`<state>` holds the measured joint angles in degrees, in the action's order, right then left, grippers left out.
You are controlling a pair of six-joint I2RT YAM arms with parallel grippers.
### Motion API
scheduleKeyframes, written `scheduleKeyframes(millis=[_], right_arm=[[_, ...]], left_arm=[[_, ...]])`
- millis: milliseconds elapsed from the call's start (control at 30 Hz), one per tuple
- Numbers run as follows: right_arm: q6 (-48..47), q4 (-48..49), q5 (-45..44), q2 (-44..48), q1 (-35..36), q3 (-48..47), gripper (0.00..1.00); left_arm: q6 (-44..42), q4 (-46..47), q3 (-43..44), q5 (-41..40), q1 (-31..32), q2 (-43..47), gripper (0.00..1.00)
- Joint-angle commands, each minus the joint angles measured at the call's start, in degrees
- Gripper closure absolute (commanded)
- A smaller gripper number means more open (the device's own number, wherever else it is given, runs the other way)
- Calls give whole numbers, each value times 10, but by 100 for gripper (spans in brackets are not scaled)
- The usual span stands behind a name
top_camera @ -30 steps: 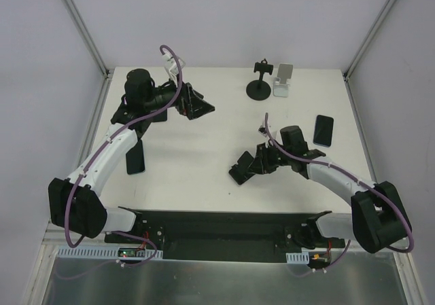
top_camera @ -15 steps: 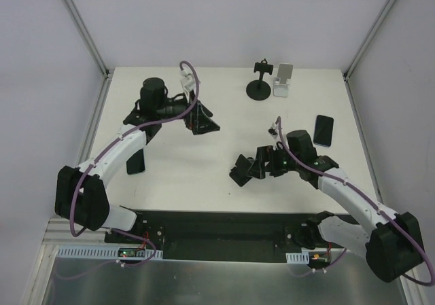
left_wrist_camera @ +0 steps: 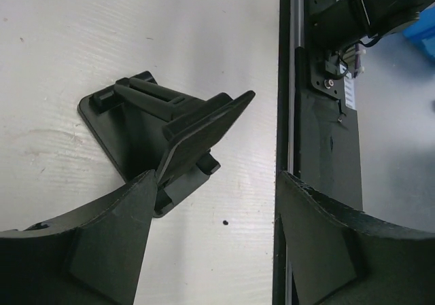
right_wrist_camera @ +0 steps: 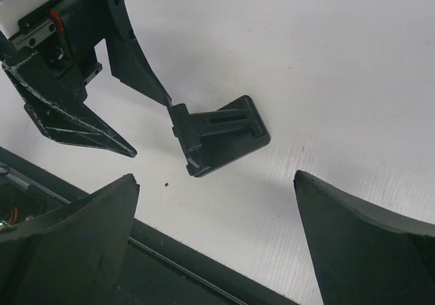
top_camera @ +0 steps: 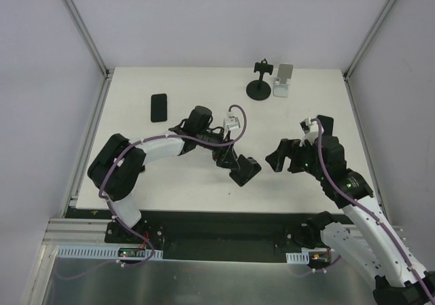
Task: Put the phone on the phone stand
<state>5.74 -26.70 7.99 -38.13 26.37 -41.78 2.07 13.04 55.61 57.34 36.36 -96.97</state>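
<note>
Folding phone stand [top_camera: 245, 171]: on the white table [top_camera: 204, 87], near the front middle; base flat, back plate raised at a tilt.
Left gripper [left_wrist_camera: 215, 177]: jaws wide, set either side of the stand's plate. One fingertip is right at the plate's edge and the other well clear, so nothing is clamped.
Right gripper [right_wrist_camera: 214, 177]: jaws spread wide and empty, just right of the stand.
Phone [top_camera: 158, 107]: flat on the table at far left, well apart from the stand.
Second phone [top_camera: 325, 120]: right side, partly behind the right arm.
Far edge: black pedestal stand [top_camera: 259, 82] beside a white stand [top_camera: 283, 80].
</note>
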Motion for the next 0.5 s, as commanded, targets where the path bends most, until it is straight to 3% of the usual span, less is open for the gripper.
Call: scheduleKeyframes(millis=[0,200,467], right_arm=[[-6,-29,-41,-5,-8,-16,0],[-5,-16,-43,-3,-16,-4,0],[13,-11,-62,8,-26,5,0]], left_arm=[[-22,28,49,51,6,-31,32],[-2,19,80,24,9,-74,33],[47,16,95,-12,14,-100,55]])
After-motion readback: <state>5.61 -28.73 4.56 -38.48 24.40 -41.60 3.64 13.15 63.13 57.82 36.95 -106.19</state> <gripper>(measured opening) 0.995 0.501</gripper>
